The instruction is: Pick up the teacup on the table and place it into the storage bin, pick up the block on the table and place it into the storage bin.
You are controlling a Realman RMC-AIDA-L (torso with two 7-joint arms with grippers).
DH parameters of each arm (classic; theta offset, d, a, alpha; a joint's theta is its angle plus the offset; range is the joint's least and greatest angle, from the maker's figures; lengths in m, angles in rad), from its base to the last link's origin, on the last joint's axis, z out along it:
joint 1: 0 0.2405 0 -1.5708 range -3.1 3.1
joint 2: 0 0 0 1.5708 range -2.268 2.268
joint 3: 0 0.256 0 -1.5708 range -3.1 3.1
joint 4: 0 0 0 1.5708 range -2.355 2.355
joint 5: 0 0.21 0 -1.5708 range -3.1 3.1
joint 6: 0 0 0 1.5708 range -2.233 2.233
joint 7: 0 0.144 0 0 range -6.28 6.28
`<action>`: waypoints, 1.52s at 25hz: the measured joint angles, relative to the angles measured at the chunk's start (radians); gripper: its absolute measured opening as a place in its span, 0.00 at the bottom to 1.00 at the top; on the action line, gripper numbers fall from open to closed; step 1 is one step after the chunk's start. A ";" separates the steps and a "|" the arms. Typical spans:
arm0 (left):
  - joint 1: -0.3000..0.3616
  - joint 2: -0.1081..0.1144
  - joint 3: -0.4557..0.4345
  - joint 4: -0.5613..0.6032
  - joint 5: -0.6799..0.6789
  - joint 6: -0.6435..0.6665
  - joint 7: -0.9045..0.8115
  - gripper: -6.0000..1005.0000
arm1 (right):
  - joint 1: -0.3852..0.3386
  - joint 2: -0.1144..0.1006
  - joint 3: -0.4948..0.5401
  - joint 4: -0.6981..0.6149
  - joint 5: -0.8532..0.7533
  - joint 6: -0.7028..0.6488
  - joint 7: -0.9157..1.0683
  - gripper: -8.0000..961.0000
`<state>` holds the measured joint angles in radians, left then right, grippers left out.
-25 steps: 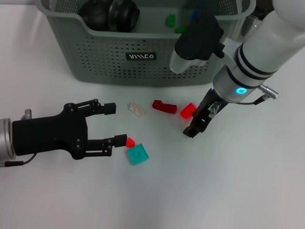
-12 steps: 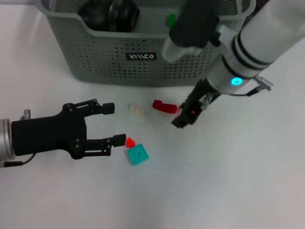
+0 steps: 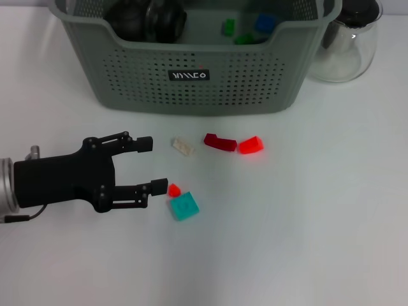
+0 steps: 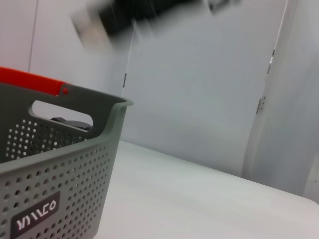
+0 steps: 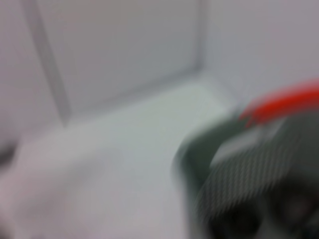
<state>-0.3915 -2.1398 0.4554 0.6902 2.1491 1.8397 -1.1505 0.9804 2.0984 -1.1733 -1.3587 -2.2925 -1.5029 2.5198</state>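
The grey-green storage bin [image 3: 191, 70] stands at the back of the table, and its corner shows in the left wrist view [image 4: 55, 164]. A dark round vessel [image 3: 148, 16], perhaps the teacup, lies in its left part, with green [image 3: 228, 27] and blue [image 3: 262, 22] blocks beside it. Several blocks lie on the table: beige [image 3: 183, 146], dark red [image 3: 220, 142], red [image 3: 251, 145], small red [image 3: 173, 189] and teal [image 3: 183, 207]. My left gripper [image 3: 153, 165] is open, its lower fingertip just left of the small red block. My right gripper is out of the head view.
A clear glass carafe [image 3: 347, 44] stands right of the bin. A blurred dark shape [image 4: 149, 12] crosses the top of the left wrist view. The right wrist view shows only a blurred bin rim [image 5: 259, 144] and white surface.
The right arm has swung up and away from the red blocks and left the head view. The red block lies uncovered beside the dark red one. The left gripper has not moved.
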 joint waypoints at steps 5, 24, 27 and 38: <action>0.001 0.000 0.000 0.000 -0.001 0.006 0.000 0.84 | 0.063 -0.011 0.115 0.079 -0.085 0.140 0.009 0.45; -0.008 0.002 0.003 -0.005 0.000 -0.001 0.000 0.84 | 0.145 -0.016 0.061 0.434 -0.346 0.280 0.000 0.59; -0.008 0.002 0.003 -0.006 0.000 -0.002 0.000 0.84 | 0.145 -0.014 0.059 0.435 -0.347 0.283 0.002 0.65; -0.005 0.001 0.000 -0.004 0.000 0.005 0.000 0.84 | 0.058 -0.008 0.065 0.208 -0.132 0.160 -0.089 0.76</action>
<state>-0.3967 -2.1386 0.4554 0.6864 2.1492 1.8444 -1.1504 1.0386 2.0906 -1.1087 -1.1510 -2.4242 -1.3426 2.4312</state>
